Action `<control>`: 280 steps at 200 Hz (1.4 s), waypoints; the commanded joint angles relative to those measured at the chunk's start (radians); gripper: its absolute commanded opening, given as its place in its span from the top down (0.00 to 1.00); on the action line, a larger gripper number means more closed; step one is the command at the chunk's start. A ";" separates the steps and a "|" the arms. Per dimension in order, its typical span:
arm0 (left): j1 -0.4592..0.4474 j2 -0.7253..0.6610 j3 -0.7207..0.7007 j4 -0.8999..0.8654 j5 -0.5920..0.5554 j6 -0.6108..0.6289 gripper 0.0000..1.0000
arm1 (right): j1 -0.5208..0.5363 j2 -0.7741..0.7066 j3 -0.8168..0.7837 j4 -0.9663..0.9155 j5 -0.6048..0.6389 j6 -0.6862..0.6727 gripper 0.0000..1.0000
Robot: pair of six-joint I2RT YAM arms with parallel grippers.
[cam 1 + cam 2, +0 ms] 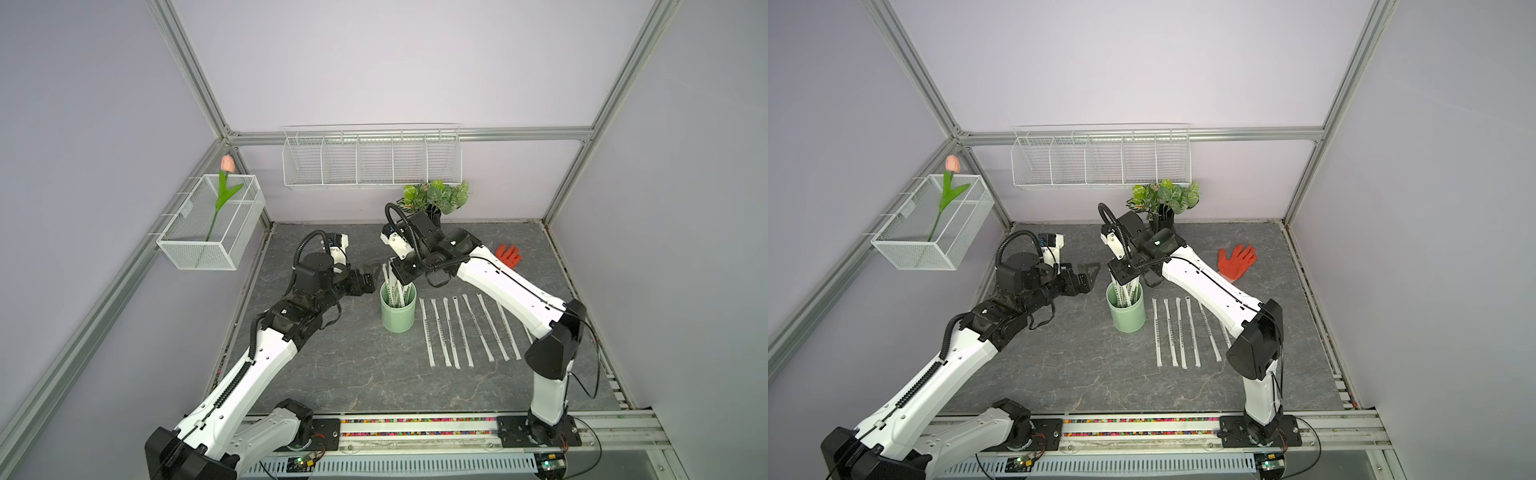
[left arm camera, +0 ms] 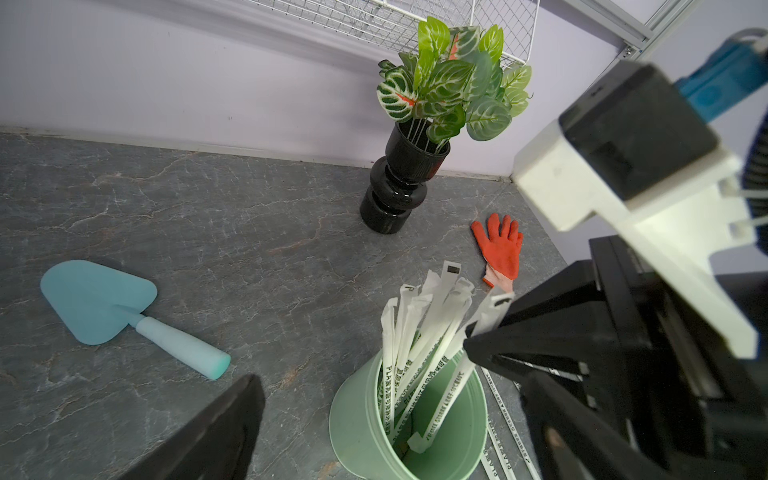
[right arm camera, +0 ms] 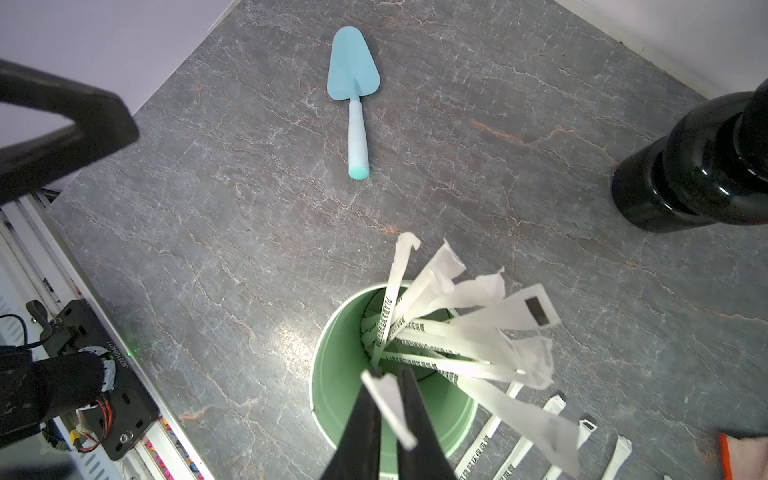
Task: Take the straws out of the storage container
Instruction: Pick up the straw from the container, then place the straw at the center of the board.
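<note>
Right gripper [image 3: 388,380] pinches narrow on the top of one straw [image 3: 390,403], directly over the cup [image 1: 398,318]. Roughly seven straws [image 2: 419,332] stand inside, overlapped, so the count is unsure. Beside the cup, under that arm, seven more lie in a row [image 1: 463,332] — an eighth peeks out, mostly hidden by the arm. Left gripper [image 1: 1094,274] gapes wide and empty just across the cup. One trowel [image 3: 353,83] lies well beyond the right gripper, and one glove [image 1: 1235,262] lies behind its arm.

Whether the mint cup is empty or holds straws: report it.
Not empty: several wrapped straws stand in the upright mint cup, tops fanning above its rim.
</note>
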 commanded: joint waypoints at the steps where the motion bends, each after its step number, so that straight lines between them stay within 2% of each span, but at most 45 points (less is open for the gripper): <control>1: -0.005 0.007 -0.007 0.014 0.010 -0.004 0.00 | 0.002 -0.094 0.042 -0.054 0.024 -0.004 0.89; 83: -0.005 0.009 -0.008 0.021 0.023 -0.013 0.00 | -0.010 -0.329 0.055 -0.073 0.046 0.023 0.89; 105: -0.005 0.009 -0.008 0.021 0.024 -0.013 0.00 | -0.019 -0.401 0.022 -0.085 0.087 0.028 0.89; 122: -0.005 0.013 -0.008 0.020 0.023 -0.011 0.00 | -0.040 -0.447 -0.013 -0.129 0.165 0.026 0.89; 160: -0.004 0.019 -0.002 0.012 0.021 0.000 0.00 | -0.186 -0.535 -0.187 -0.223 0.281 0.026 0.90; 198: -0.005 0.008 0.000 0.009 0.020 0.008 0.00 | -0.387 -0.566 -0.390 -0.243 0.282 0.022 0.91; 226: -0.005 0.003 -0.002 0.011 0.015 0.017 0.00 | -0.498 -0.507 -0.441 -0.257 0.317 0.010 0.92; 280: -0.005 0.026 0.007 -0.002 0.018 0.036 0.00 | -0.649 -0.315 -0.415 -0.327 0.414 -0.030 0.92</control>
